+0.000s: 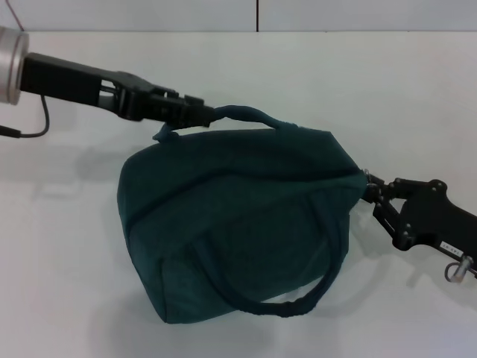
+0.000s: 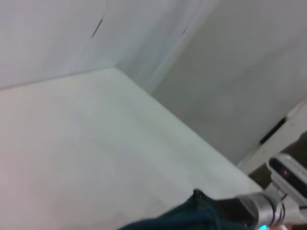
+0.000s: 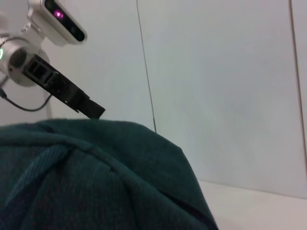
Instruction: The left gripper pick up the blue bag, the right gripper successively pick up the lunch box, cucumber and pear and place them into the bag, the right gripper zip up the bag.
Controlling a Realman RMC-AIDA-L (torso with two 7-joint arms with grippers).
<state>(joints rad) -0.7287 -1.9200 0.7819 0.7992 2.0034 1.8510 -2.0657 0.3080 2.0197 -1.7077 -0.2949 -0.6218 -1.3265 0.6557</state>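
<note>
Nearest me, the blue bag (image 1: 238, 224) lies closed on the white table (image 1: 67, 246), my right gripper (image 1: 370, 192) pinched on its zipper end at the right, and farther back my left gripper (image 1: 207, 114) is letting go of its far handle (image 1: 246, 113).

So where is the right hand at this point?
In the head view, the right hand sits at the blue bag's right end, by the zip line; the left hand is letting go of the far handle.

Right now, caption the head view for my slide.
Left claw lets go of blue bag's handle; right claw at the bag's end.
</note>
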